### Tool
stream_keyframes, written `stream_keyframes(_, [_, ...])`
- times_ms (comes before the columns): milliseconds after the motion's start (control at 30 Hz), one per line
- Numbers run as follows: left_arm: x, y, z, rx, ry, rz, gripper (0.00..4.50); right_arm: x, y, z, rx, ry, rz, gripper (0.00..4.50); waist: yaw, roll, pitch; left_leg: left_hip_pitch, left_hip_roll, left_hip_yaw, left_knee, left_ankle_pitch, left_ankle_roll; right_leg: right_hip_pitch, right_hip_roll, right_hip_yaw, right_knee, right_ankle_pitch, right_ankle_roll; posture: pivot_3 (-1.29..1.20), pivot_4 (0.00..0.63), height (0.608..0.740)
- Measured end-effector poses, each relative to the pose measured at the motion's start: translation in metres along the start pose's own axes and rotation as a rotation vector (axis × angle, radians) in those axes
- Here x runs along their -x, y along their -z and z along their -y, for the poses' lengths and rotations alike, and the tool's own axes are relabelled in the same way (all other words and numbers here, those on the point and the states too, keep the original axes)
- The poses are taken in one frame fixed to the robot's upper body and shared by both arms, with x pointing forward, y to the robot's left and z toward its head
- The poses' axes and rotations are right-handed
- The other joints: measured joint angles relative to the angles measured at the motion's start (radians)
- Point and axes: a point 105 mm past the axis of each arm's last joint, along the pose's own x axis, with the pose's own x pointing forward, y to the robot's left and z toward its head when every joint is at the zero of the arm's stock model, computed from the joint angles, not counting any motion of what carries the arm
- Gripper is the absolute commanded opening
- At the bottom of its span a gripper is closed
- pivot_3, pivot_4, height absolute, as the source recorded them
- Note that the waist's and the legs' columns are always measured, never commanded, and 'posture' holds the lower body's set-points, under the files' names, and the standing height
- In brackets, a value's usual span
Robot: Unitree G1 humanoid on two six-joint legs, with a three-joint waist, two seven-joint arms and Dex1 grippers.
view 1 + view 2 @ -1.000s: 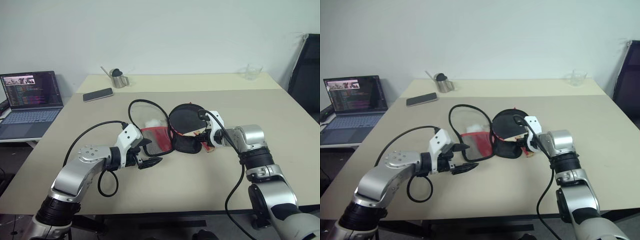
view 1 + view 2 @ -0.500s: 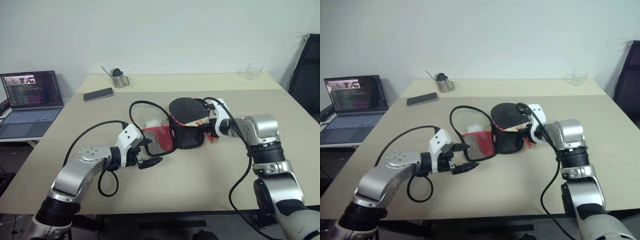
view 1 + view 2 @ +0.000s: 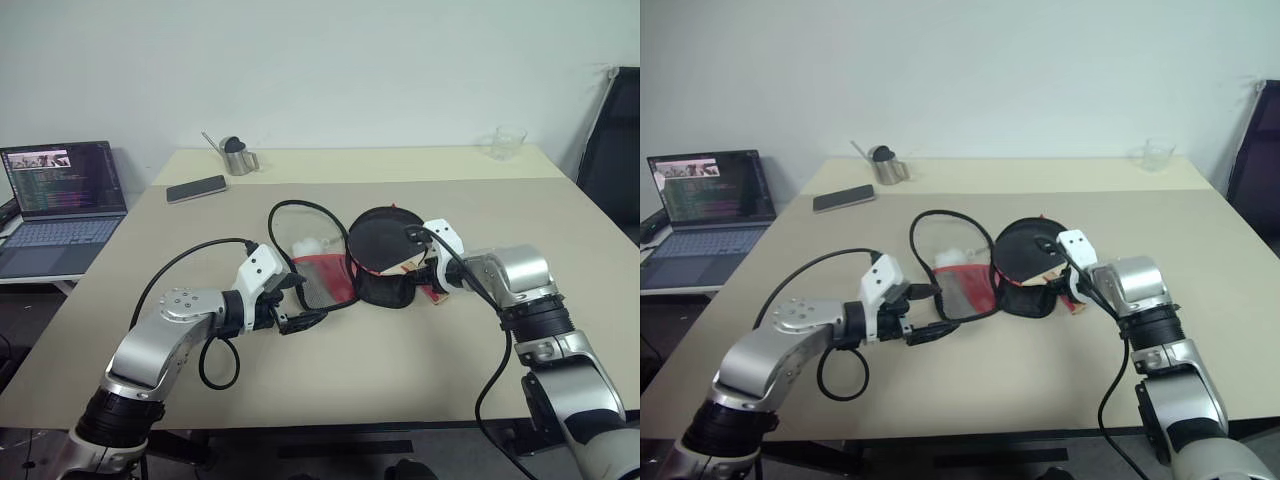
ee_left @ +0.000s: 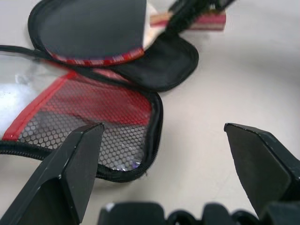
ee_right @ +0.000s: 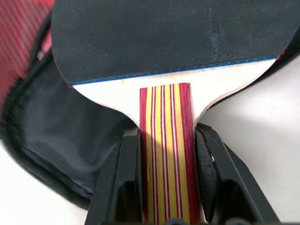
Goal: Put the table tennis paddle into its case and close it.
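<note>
No brand or label could be read anywhere: the white patch on the red panel of the case (image 3: 322, 272) was too small to make out, and the laptop (image 3: 62, 196) screen showed only unreadable lines of coloured text. The case lay open near the middle of the table (image 3: 400, 370), its red mesh side flat toward the left arm and its black half bunched up beside it. The table tennis paddle (image 5: 164, 51) was clamped by its striped handle between the two fingers of the right gripper (image 5: 164, 154), with the round black face tilted over the black half of the case. The left gripper (image 4: 164, 164) hovered just beside the mesh corner of the case with its fingers (image 4: 75, 164) spread wide, touching nothing. A phone (image 3: 196, 188), a small metal pitcher (image 3: 237, 157) and a clear glass (image 3: 508, 142) stood well apart at the far side of the table. Compared with a second earlier, the paddle had shifted a little to the right and its face had rolled to show more fully, after sitting higher half a second ago; the left gripper had stayed put.
</note>
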Motion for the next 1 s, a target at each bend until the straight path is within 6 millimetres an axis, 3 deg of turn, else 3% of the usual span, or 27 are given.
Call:
stream_keyframes(100, [-0.001,0.0,0.001,0.0,0.003,-0.001,4.5,-0.004,0.001,0.002,0.045,0.004,0.001,1.1,-0.001,0.0,0.0,0.001,0.0,0.0,0.0,0.0,0.0,0.0,0.0,0.0,0.0,0.0,0.0,0.0,0.15,0.74])
stream_keyframes(400, [-0.001,0.001,0.001,0.0,0.002,-0.002,4.5,-0.01,0.003,-0.006,0.041,-0.027,-0.005,4.16,0.001,0.0,0.0,0.001,0.0,0.0,0.001,0.0,0.0,0.001,0.0,0.0,0.001,0.001,0.0,0.0,0.15,0.74])
stream_keyframes(567, [0.0,0.001,0.001,0.001,0.001,-0.003,4.5,-0.008,0.003,-0.004,0.07,-0.004,-0.019,4.16,0.003,0.0,0.0,0.001,0.0,-0.001,0.001,0.0,0.0,0.001,0.0,0.0,0.0,0.001,0.0,0.0,0.15,0.74])
stream_keyframes(667, [0.0,0.001,0.001,0.001,0.0,-0.003,4.5,-0.007,0.003,-0.002,0.08,0.011,-0.022,3.52,0.003,0.0,0.0,0.001,0.0,-0.001,0.001,0.0,0.0,0.001,0.0,0.0,0.0,0.001,0.0,0.0,0.15,0.74])
stream_keyframes(867, [0.0,0.001,0.0,0.001,-0.001,-0.004,4.5,-0.005,0.001,0.002,0.088,0.042,-0.016,1.35,0.002,0.0,0.0,0.001,0.0,-0.001,0.0,0.0,0.0,0.001,0.0,0.0,0.0,0.001,0.0,0.0,0.15,0.74])
stream_keyframes(1000, [0.0,0.001,0.0,0.0,0.0,-0.004,4.5,-0.005,0.002,0.004,0.089,0.054,-0.016,1.11,0.002,0.0,0.0,0.001,0.0,0.0,0.0,0.0,0.0,0.001,0.0,0.0,0.0,0.001,0.0,0.0,0.15,0.74])
